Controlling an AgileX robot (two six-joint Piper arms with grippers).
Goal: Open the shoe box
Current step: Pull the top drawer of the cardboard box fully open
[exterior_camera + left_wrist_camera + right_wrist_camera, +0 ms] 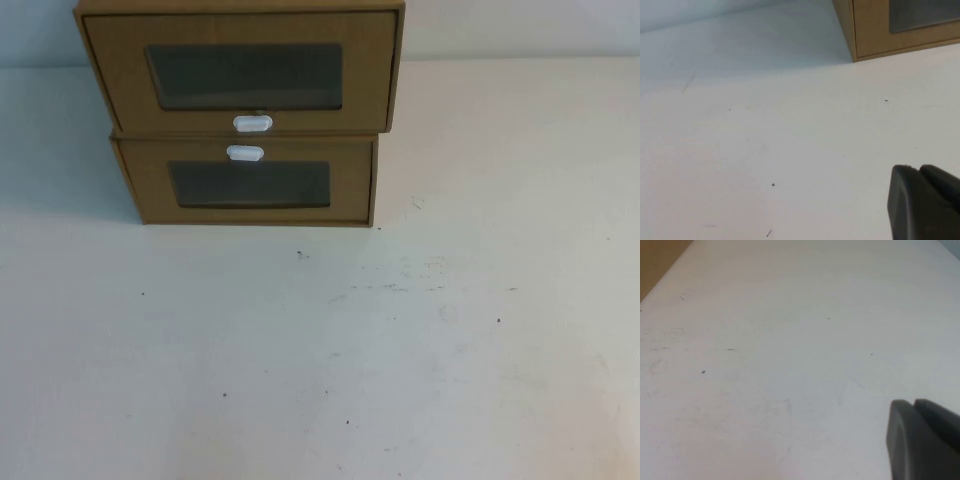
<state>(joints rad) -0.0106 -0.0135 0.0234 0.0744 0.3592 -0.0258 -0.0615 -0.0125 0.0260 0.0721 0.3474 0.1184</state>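
Note:
Two brown cardboard shoe boxes are stacked at the back of the table, both closed. The upper box (240, 70) has a dark window and a white pull tab (252, 123) at its lower edge. The lower box (250, 185) carries its white tab (245, 153) at its upper edge. Neither arm shows in the high view. My left gripper (917, 169) hovers over bare table, shut and holding nothing, with a corner of the lower box (875, 30) well ahead of it. My right gripper (914, 404) is likewise shut and empty, far from the box edge (657, 260).
The white table (400, 350) stretches in front of and to the right of the boxes, marked only by small specks and faint scuffs. A pale wall rises behind the boxes.

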